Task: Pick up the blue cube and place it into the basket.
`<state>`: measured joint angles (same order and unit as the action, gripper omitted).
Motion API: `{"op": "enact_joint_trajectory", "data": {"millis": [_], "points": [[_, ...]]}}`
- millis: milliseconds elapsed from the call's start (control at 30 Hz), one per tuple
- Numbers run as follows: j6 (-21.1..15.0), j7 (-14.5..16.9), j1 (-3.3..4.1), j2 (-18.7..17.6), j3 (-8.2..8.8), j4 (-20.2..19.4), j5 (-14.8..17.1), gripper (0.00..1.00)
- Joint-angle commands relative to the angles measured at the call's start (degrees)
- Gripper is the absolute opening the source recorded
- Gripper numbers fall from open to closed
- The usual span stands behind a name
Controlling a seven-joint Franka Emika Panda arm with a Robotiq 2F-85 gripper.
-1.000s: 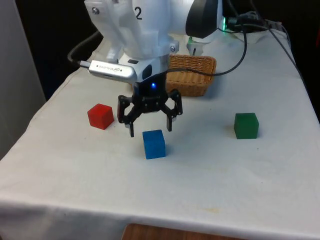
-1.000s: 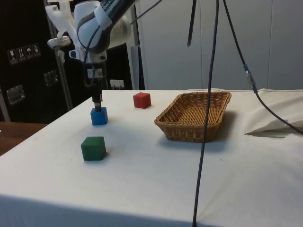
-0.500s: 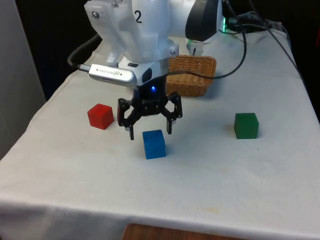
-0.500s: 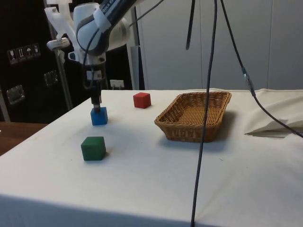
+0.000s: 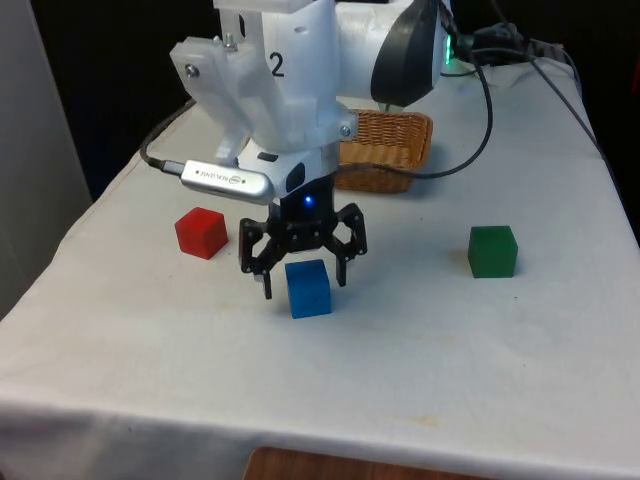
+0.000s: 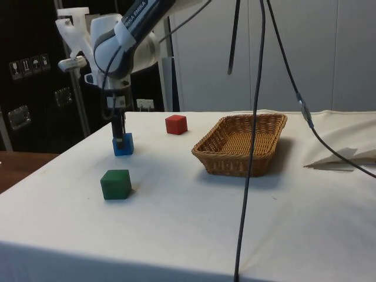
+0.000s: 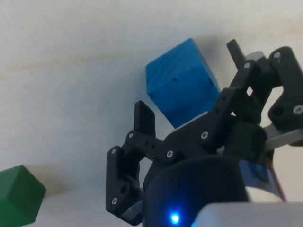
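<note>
White cloth covers your table (image 5: 150,330). Your pincer (image 5: 305,283) has dropped lower than a second ago; its spread fingers now straddle the blue cube (image 5: 308,288). You see three cubes: one red cube (image 5: 201,232), one blue, one green cube (image 5: 492,250). One basket (image 5: 385,150) sits behind. Blue cube lies flat, slightly turned.
</note>
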<state>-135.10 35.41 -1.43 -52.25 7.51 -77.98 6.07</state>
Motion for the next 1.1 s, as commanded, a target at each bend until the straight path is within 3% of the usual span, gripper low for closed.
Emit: {"op": "enact_joint_trajectory", "data": {"millis": [0,200,233,367,533,567,633,667,1067], "points": [[-0.2,0.5,-0.4,-0.6,-0.46,0.6,0.6,1.0],[0.1,0.8,-0.29,-1.3,-0.29,1.1,1.3,1.0],[-0.1,0.5,0.0,-1.1,0.0,0.8,1.1,1.0],[0.1,0.7,-0.23,-1.3,-0.17,1.1,1.4,1.0],[0.0,0.5,0.0,-1.1,0.0,0.9,1.2,0.47],[0.1,0.7,-0.17,-1.3,-0.17,1.1,1.4,0.47],[0.1,0.7,-0.17,-1.3,-0.17,1.1,1.4,0.24],[0.1,0.7,-0.17,-1.3,-0.17,1.1,1.4,0.03],[1.2,0.5,-0.23,0.3,0.29,0.6,1.4,0.01]]}}
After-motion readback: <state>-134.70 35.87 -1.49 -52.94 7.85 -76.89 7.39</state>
